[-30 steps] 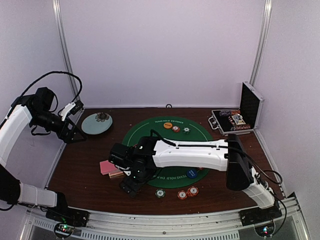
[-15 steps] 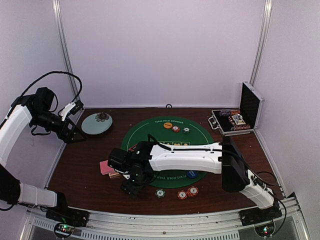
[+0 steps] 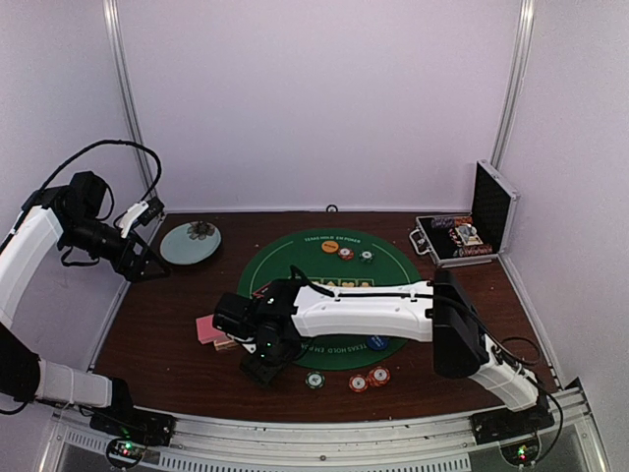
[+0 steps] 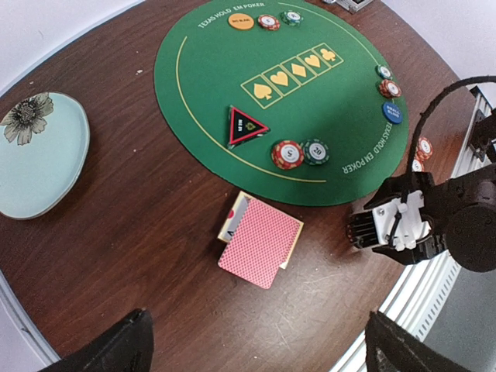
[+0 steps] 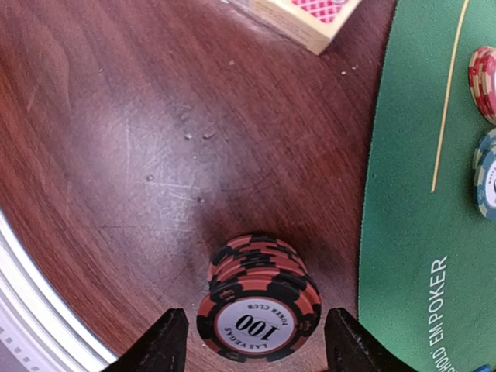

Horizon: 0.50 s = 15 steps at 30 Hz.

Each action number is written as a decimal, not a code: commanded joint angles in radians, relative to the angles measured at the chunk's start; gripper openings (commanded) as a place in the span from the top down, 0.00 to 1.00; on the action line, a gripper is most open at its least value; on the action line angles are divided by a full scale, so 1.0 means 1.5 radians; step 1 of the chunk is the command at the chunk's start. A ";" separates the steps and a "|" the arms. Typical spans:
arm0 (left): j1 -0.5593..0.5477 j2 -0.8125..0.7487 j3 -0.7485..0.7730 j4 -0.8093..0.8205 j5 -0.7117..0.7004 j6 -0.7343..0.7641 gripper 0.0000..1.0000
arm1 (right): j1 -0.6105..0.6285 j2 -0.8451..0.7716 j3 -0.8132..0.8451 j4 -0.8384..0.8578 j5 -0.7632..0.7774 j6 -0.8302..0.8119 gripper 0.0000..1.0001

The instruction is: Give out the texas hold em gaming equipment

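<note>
Red chip stack | between right fingers | gaps both sides

The top face of the red-and-black striped poker chip stack reads "100", ringed by "LAS VEGAS" and "POKER CLUB". The round green felt mat carries "TEXAS HOLD 'EM POKER" in white along two opposite rims, plus five yellow-boxed card-suit symbols at its centre. Lettering on the blue disc and the orange disc is too small to read.

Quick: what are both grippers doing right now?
Left gripper: open, holding nothing.
Right gripper: fingers either side of the chip stack; closing, not gripping it yet.
</note>
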 commanded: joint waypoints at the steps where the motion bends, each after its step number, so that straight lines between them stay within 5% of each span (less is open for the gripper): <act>1: 0.002 -0.004 0.008 0.019 0.011 0.002 0.02 | -0.011 0.007 0.015 0.007 0.008 0.006 0.38; 15: 0.002 -0.012 0.002 0.019 0.003 0.006 0.02 | -0.013 0.012 0.014 0.016 -0.007 0.011 0.48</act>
